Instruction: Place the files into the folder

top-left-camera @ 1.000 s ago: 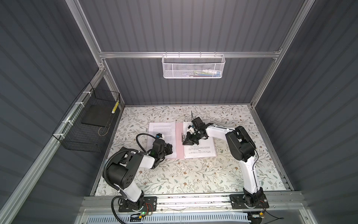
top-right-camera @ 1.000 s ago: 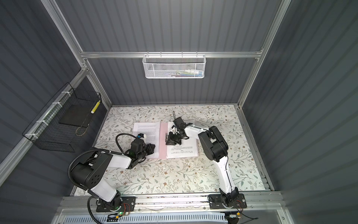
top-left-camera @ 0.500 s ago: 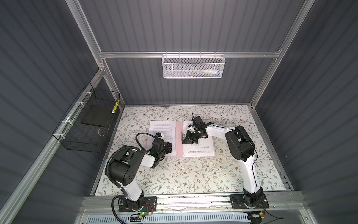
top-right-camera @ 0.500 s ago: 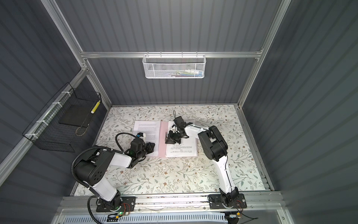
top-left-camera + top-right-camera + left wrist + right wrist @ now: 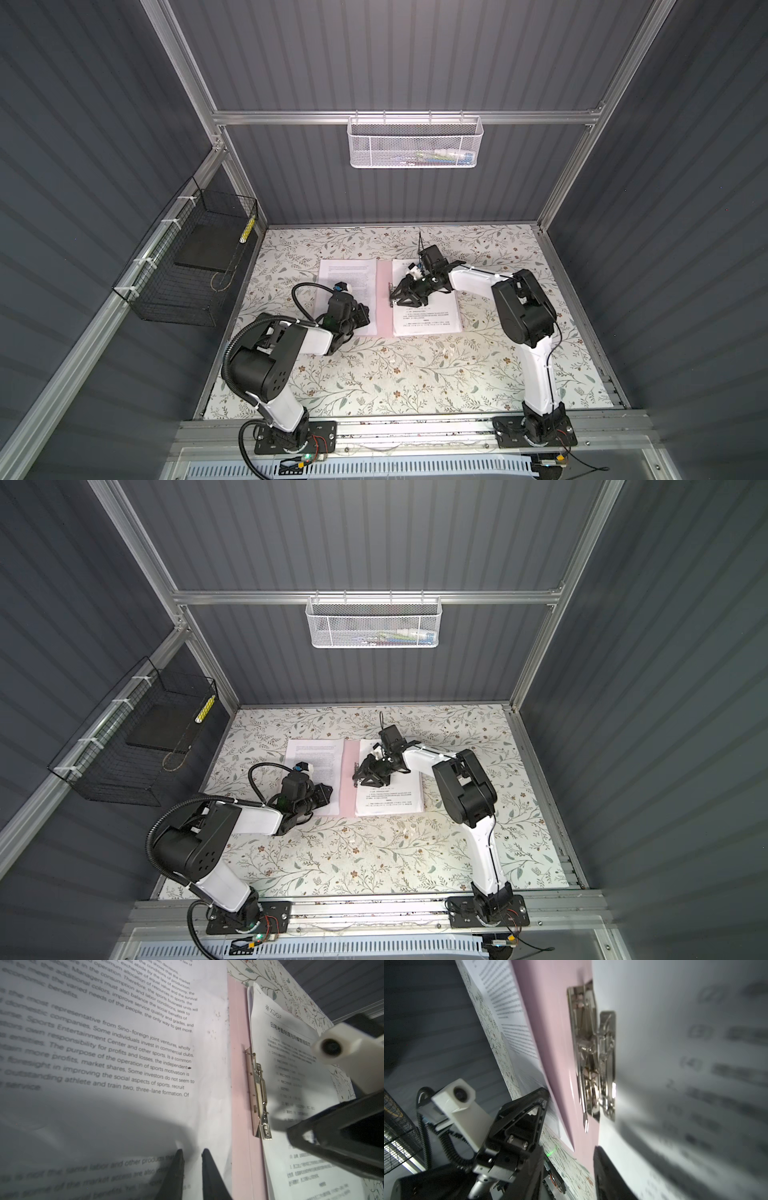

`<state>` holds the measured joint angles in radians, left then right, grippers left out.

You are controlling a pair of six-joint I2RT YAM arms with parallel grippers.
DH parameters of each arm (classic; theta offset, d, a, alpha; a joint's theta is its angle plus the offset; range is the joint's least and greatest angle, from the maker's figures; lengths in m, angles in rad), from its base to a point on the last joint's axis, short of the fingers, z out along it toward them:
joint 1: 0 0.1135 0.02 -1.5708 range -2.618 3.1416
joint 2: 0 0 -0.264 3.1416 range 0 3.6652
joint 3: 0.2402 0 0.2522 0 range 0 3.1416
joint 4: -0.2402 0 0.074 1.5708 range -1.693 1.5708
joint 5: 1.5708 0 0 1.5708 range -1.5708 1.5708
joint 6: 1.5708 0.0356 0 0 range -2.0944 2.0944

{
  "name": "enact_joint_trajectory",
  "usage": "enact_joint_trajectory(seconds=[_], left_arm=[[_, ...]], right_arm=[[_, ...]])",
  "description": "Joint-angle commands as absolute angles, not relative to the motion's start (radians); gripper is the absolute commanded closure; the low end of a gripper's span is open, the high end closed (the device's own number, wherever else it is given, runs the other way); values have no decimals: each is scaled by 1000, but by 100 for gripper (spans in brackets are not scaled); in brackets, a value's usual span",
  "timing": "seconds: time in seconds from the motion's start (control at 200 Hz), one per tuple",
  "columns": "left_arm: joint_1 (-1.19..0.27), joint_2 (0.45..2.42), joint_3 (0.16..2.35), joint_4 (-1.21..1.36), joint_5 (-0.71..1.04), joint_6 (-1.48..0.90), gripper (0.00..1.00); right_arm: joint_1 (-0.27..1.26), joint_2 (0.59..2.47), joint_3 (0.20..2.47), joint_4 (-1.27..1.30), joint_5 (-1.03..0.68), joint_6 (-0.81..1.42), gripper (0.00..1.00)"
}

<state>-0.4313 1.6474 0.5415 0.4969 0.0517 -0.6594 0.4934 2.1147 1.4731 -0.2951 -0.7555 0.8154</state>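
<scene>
The pink folder (image 5: 384, 291) (image 5: 348, 771) lies open on the floral table in both top views. One printed file (image 5: 345, 274) (image 5: 114, 1043) covers its left flap. Another file with a logo header (image 5: 426, 320) (image 5: 291, 1053) (image 5: 675, 1043) covers the right flap. The metal clip (image 5: 258, 1095) (image 5: 593, 1053) runs along the spine, over that sheet's edge. My left gripper (image 5: 363, 318) (image 5: 192, 1152) rests its tips on the left sheet, a narrow gap between them and nothing pinched. My right gripper (image 5: 394, 297) (image 5: 569, 1151) is open right beside the clip, one finger over the right sheet.
A black wire basket (image 5: 187, 270) holding a black slab (image 5: 203, 249) hangs on the left wall. A white mesh basket (image 5: 413, 143) hangs on the back wall. The floral table (image 5: 415, 374) stretches toward the front rail where both arm bases stand.
My right gripper has gone from shut to open beside the clip. The right sheet lies straighter on its flap than a second ago. The left gripper has barely moved.
</scene>
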Motion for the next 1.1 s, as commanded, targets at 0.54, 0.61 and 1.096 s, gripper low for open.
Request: enact_joint_trajectory(seconds=[0.54,0.61,1.096], left_arm=[[-63,1557,888,-75,47,-514,33],[-29,1556,889,-88,56,-504,29],[66,1586,844,-40,136,-479,26]], right_arm=[[239,1988,1284,-407,-569,571,53],[233,2009,1285,-414,-563,568,54],[216,2071,1281,-422,-569,584,54]])
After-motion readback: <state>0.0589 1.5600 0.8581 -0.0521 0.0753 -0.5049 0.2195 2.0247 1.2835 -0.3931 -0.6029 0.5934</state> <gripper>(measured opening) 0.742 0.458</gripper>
